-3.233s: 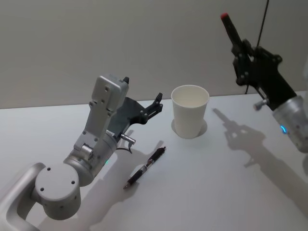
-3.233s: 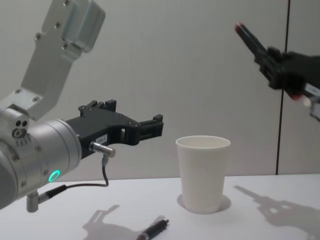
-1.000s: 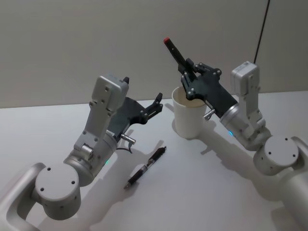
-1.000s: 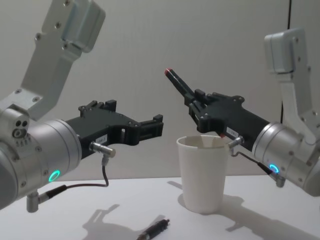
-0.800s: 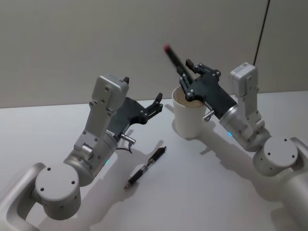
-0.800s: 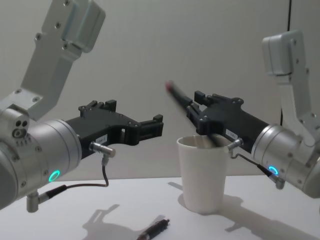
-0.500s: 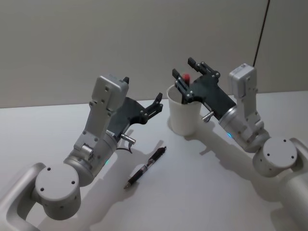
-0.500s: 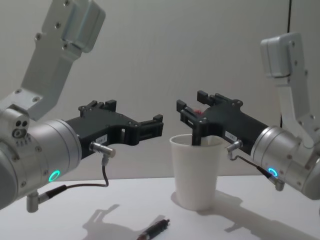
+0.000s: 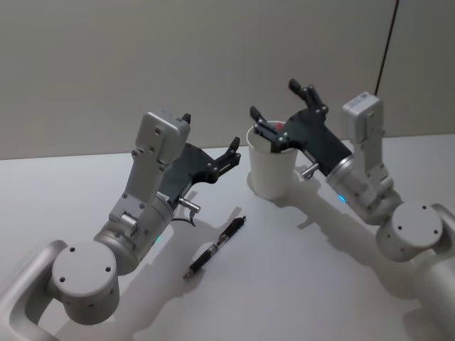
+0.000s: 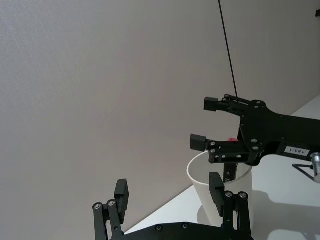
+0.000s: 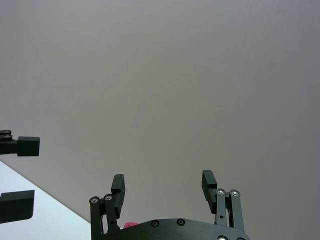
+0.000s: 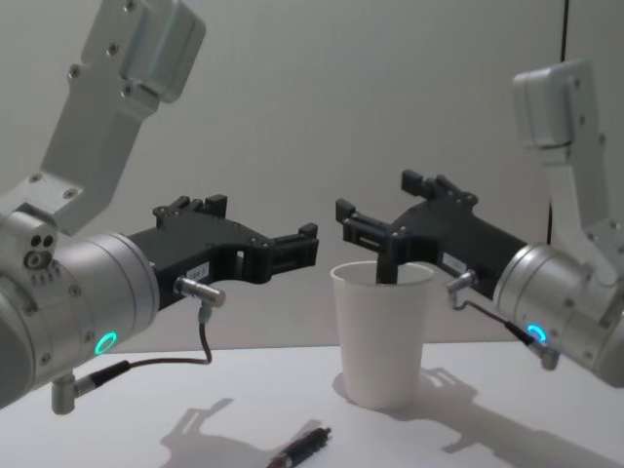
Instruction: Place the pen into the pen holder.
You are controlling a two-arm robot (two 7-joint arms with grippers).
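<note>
There are 2 pens, 1 cup and 2 grippers. The cup [image 9: 271,170] stands upright on the table [image 9: 320,284] and holds 1 pen, the red-tipped pen [image 9: 279,126]; its red end shows just above the rim at the cup's 1 o'clock side, and in the left wrist view it peeks out beside a finger of the right gripper. The other pen, the black pen [image 9: 215,248], lies flat on the table at about 7 o'clock from the cup and apart from it, its length running from 7 to 1 o'clock toward the cup. The right gripper [image 9: 277,103] reaches in from 4 o'clock and sits at the cup's mouth with its fingers spread wide, gripping nothing. One finger [image 9: 264,132] crosses the rim, and the other is raised well above the cup. From the chest, the right gripper [image 12: 378,200] hangs over the cup [image 12: 382,331], with a dark shaft going down inside the rim. The left gripper [image 9: 210,132] hovers above the table at about 9 o'clock from the cup, near it but not touching. Its fingers are spread apart and empty, pointing toward the cup.
</note>
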